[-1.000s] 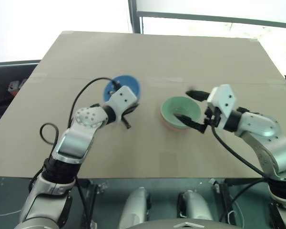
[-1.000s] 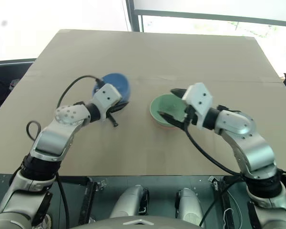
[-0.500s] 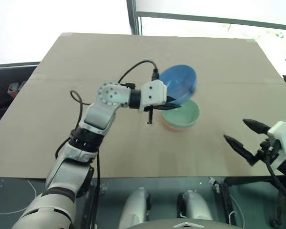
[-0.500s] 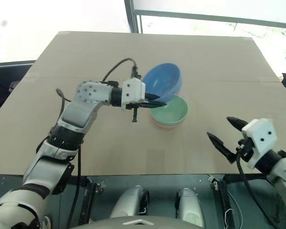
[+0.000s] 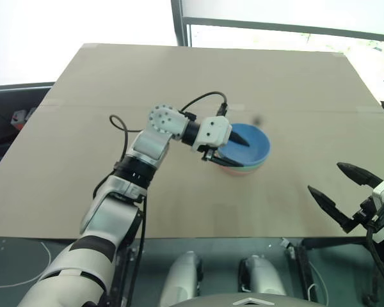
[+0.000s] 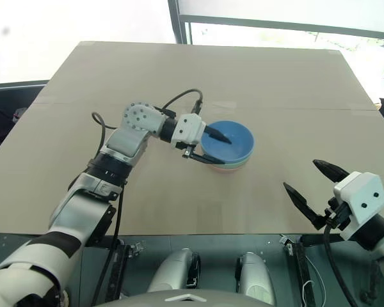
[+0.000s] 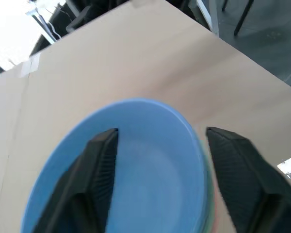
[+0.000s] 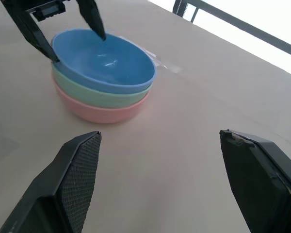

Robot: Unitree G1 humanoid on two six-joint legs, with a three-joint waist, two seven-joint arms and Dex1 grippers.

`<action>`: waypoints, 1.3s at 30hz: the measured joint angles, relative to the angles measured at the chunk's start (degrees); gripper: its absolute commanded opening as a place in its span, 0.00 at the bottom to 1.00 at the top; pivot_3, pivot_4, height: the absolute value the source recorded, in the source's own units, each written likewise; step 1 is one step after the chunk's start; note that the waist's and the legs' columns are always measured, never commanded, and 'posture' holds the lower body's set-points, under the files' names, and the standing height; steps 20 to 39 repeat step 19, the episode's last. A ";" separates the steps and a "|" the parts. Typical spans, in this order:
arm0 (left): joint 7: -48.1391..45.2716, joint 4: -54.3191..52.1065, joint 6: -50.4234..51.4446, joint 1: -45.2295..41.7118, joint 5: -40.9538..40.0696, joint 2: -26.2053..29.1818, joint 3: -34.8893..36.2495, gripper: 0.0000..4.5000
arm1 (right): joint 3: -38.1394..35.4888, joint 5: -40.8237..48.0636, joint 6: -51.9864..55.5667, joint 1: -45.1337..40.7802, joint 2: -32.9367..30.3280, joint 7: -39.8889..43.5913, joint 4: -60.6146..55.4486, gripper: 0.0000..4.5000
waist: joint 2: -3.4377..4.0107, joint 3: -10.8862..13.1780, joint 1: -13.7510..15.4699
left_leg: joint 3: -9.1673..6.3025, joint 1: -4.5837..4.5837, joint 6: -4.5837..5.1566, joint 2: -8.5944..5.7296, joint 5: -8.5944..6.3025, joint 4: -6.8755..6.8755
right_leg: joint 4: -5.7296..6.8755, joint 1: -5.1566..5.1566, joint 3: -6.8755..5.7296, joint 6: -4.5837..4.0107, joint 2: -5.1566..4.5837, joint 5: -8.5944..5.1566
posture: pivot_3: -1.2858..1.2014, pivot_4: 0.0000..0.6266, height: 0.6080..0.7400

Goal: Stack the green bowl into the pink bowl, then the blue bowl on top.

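The three bowls stand nested in one stack near the middle of the tan worktop (image 5: 102, 185). The pink bowl (image 8: 99, 111) sits at the bottom on the worktop, the green bowl (image 8: 104, 92) rests inside it, and the blue bowl (image 8: 102, 60) lies on top, seated level in the green one. Only the rims of the lower two show beneath the blue bowl in the head views.

The left claw (image 5: 233, 148) reaches in from the robot's left side at the near-left rim of the stack. Its two black fingers are spread: one finger (image 8: 92, 17) hangs over the inside of the blue bowl, the other (image 8: 36, 36) sits outside the rim, against the side of the stack. In the left wrist view the fingers stand well apart with the blue bowl's rim between them, and whether either pad touches the rim cannot be told. The claw reads as released, straddling the rim rather than pinching it.

The right claw (image 5: 338, 192) is well apart from the stack, above the near-right part of the worktop, its fingers spread wide and empty.

No brand, label or writing can be read on the bowls, the worktop or the arms.
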 measured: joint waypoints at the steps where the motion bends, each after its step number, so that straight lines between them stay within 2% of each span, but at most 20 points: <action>1: 0.76 -0.06 0.80 0.00 -0.57 -0.05 1.03 0.67 | 0.18 -0.15 -0.18 -0.02 0.00 -0.17 0.00 0.91 | 0.00 0.00 -0.03 | 0.00 0.01 0.00 0.05 0.00 0.00 | 0.02 0.00 0.00 0.00 0.00 0.00 | 0.52 0.24 1.00; 3: 4.58 -1.08 6.41 0.52 -3.77 0.01 5.32 0.67 | 1.89 -1.61 -0.99 -0.95 -0.24 -0.51 0.32 0.91 | 0.00 0.00 -0.21 | 0.00 0.02 0.00 0.12 0.00 0.00 | 0.02 0.00 0.02 0.00 0.02 0.00 | 0.52 0.24 1.00; 5: 9.98 -4.27 12.61 3.71 -9.35 0.55 12.59 0.67 | 5.48 -3.78 -1.45 -4.51 -1.03 -1.15 3.24 0.91 | 0.02 -0.02 -0.69 | 0.04 0.08 0.00 0.15 0.00 0.00 | 0.05 0.00 0.07 0.00 0.01 0.00 | 0.52 0.24 1.00; 7: 12.22 -6.91 13.38 7.34 -10.21 1.91 15.33 0.67 | 6.78 -4.56 -1.90 -6.03 -1.21 -1.25 5.76 0.91 | 0.05 -0.03 -1.04 | 0.04 0.11 -0.02 0.14 0.01 -0.03 | 0.04 0.00 0.08 0.00 0.01 0.00 | 0.52 0.24 1.00; 9: 15.25 -11.63 15.51 14.11 -10.51 4.79 17.97 0.67 | 9.00 -5.40 -2.34 -8.92 -2.29 -0.53 9.76 0.91 | 0.04 -0.03 -1.06 | 0.06 0.10 -0.02 0.15 0.01 -0.05 | 0.01 0.00 0.07 -0.01 0.01 0.00 | 0.52 0.24 1.00; 10: 17.00 -15.75 17.36 20.17 -11.14 7.11 20.14 0.67 | 10.17 -5.66 -2.65 -11.51 -3.15 0.20 13.21 0.91 | 0.03 -0.03 -1.17 | 0.06 0.09 -0.02 0.13 0.01 -0.06 | 0.01 0.00 0.07 -0.01 -0.01 0.00 | 0.52 0.24 1.00; 11: 17.26 -16.46 17.95 22.00 -11.38 7.77 20.66 0.67 | 10.12 -5.77 -2.74 -11.88 -3.34 0.34 14.24 0.91 | 0.03 -0.03 -1.31 | 0.09 0.10 -0.02 0.14 0.01 -0.07 | 0.01 0.00 0.12 0.00 -0.02 0.01 | 0.52 0.24 1.00; 14: 19.09 -23.03 23.31 34.76 -13.54 12.82 25.69 0.67 | 10.00 -5.63 -3.68 -13.13 -5.59 3.48 20.63 0.91 | 0.01 0.00 -0.19 | 0.01 0.06 -0.02 0.14 0.00 -0.07 | -0.04 0.00 0.00 -0.01 -0.06 0.00 | 0.52 0.24 1.00; 18: 20.70 -30.74 26.41 42.83 -15.75 16.03 29.81 0.67 | 8.46 -3.91 -4.32 -12.74 -8.29 7.67 23.19 0.91 | 0.02 0.00 0.81 | -0.05 0.08 -0.02 0.12 0.00 0.02 | -0.05 0.10 -0.03 -0.01 -0.11 0.00 | 0.52 0.24 1.00; 39: 20.83 -31.54 26.67 43.79 -16.08 16.41 30.40 0.67 | 7.87 -3.60 -4.33 -12.62 -8.65 8.23 23.49 0.91 | 0.03 0.00 0.83 | -0.05 0.10 -0.02 0.12 0.00 0.02 | -0.05 0.13 -0.03 -0.01 -0.11 0.00 | 0.52 0.24 1.00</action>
